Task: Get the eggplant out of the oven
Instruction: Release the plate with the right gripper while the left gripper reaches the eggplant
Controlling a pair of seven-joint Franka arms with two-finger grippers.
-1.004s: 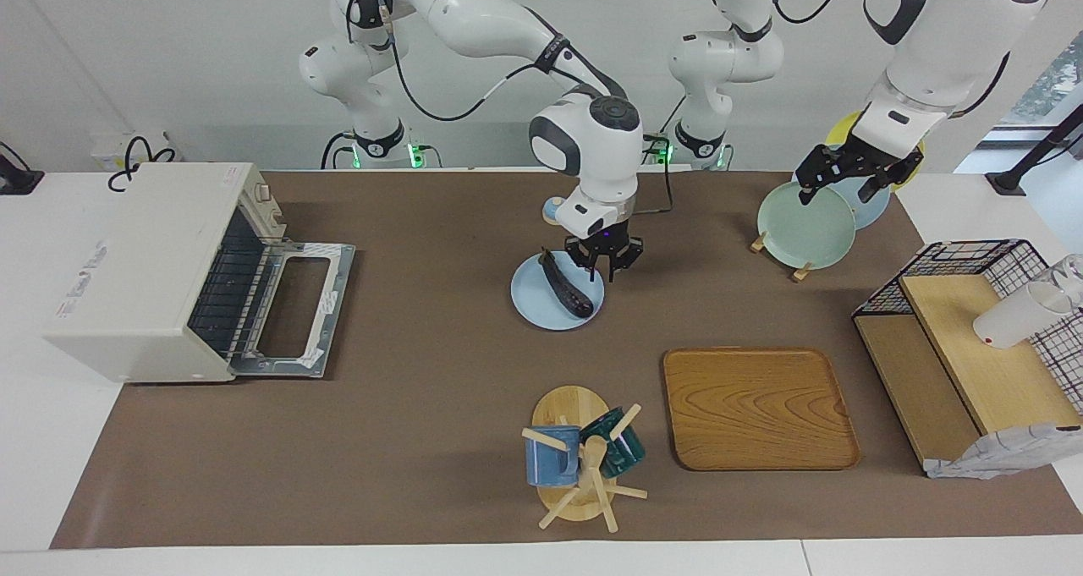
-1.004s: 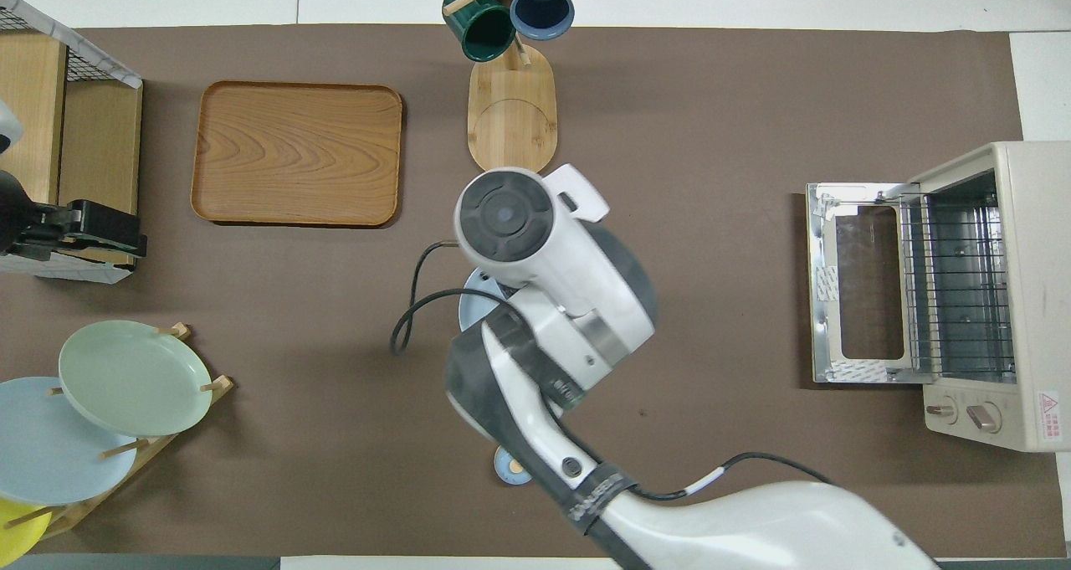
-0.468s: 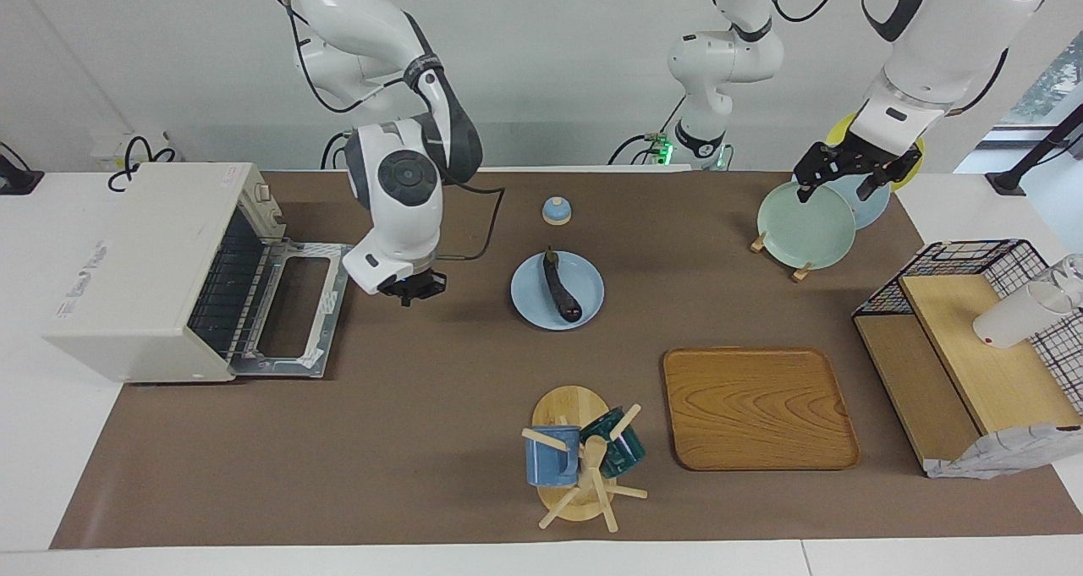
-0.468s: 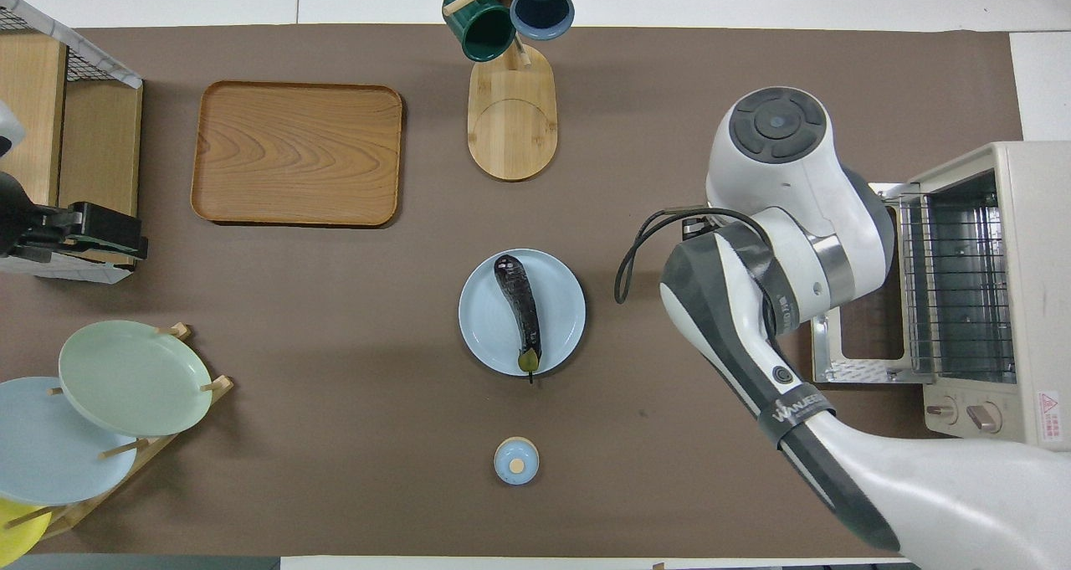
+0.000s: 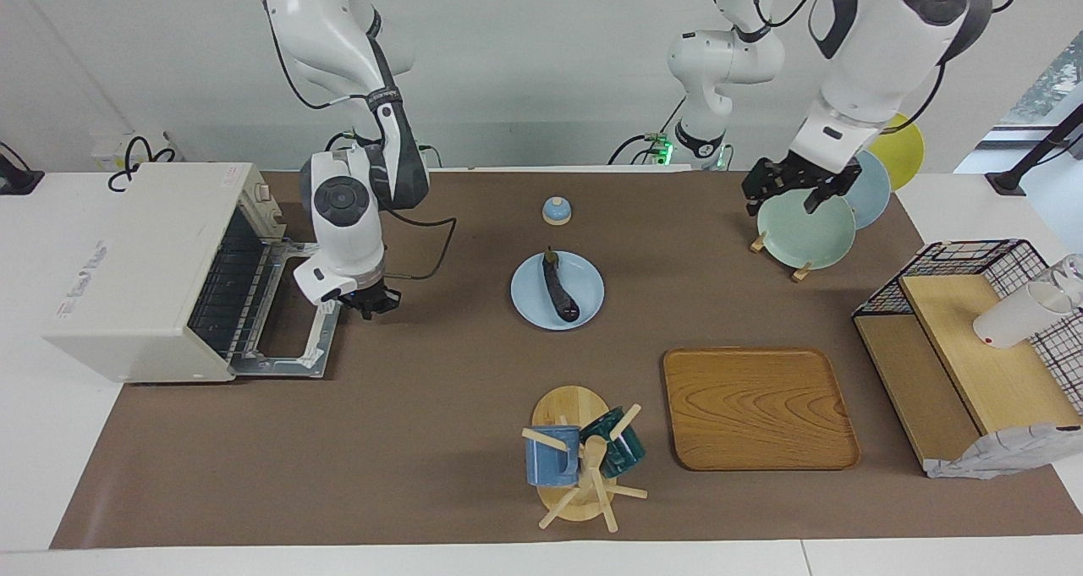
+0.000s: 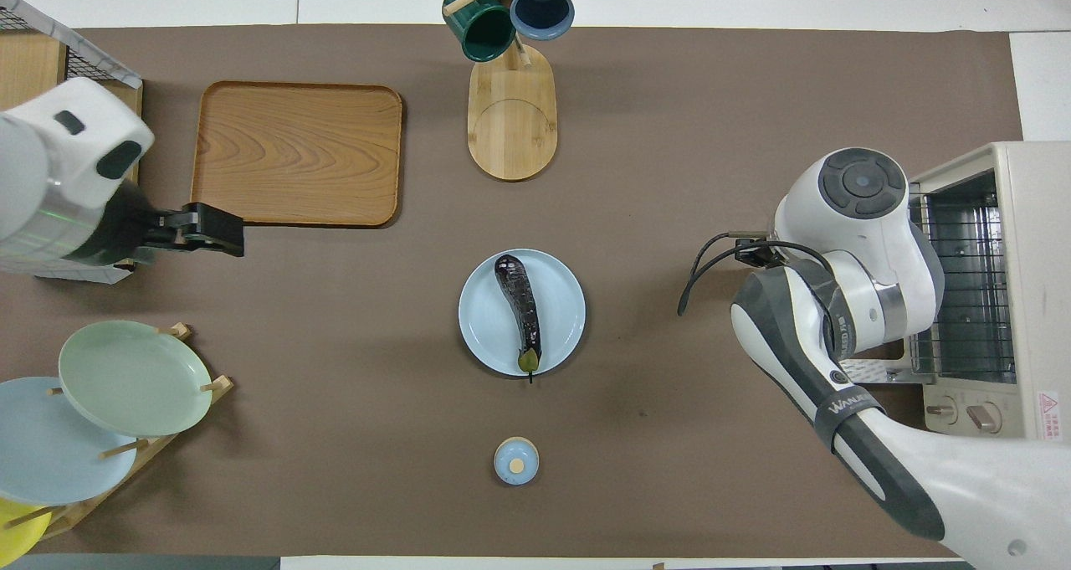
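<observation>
Hanging by the open oven door's edge, the right claw holds nothing; can't tell if it's open or shut. Left claw, fingers apart, is high over the bare table near the wooden tray's corner. Eggplant lies on a blue plate mid tabletop, at 3 o'clock from the oven, stem at 12 in the facing view.

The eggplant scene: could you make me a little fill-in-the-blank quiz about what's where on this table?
1. The eggplant lies on a light blue ____.
2. The oven has its door ____.
3. The right pincer is beside the edge of the oven's ____.
4. The two mugs hang on a wooden ____.

Missing words: plate; open; door; stand
</observation>
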